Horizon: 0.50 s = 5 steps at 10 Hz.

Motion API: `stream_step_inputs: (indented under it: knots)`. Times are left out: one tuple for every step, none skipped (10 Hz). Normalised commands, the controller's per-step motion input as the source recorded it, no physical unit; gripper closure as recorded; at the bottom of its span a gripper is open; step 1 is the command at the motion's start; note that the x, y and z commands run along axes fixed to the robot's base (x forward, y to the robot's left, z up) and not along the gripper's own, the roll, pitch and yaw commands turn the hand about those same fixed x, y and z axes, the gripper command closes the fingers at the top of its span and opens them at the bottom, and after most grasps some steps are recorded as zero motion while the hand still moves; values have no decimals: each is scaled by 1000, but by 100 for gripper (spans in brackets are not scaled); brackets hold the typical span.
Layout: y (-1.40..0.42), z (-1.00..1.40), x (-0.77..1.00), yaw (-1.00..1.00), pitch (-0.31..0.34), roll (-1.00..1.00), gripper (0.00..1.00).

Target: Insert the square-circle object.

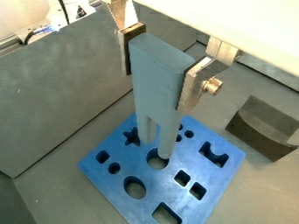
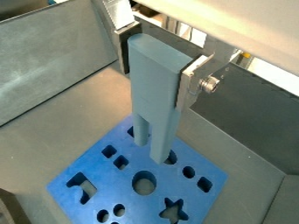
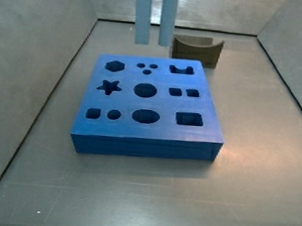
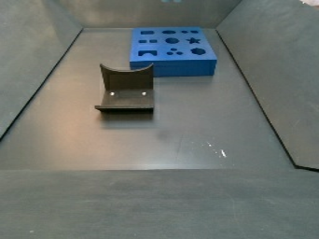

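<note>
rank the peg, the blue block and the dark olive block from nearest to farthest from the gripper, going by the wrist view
1. square-circle object: clamped between the fingers of the gripper.
2. blue block: directly below, under the peg's lower end.
3. dark olive block: off to one side on the floor.

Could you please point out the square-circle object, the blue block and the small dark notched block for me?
square-circle object point(image 1: 158, 96): wrist view, mid shaft, held in the pincer point(image 1: 163, 66).
blue block point(image 3: 147, 110): side view, top face.
dark notched block point(image 4: 126, 90): side view, curved notch.

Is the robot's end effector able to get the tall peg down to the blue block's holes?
Probably yes. The end effector grips the square-circle object upright above the blue block, and nothing shows between them. The olive block sits aside.
</note>
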Motion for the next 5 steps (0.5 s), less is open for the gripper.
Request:
stream_step_inputs:
  knots:
    - [-217, -434, 0, 163, 0, 0, 100]
    - [-534, -723, -583, 323, -183, 53, 100]
    - [-583, -803, -683, 220, -153, 66, 100]
    - [-489, -860, -811, 177, -171, 70, 100]
    - [-466, -863, -826, 160, -160, 79, 100]
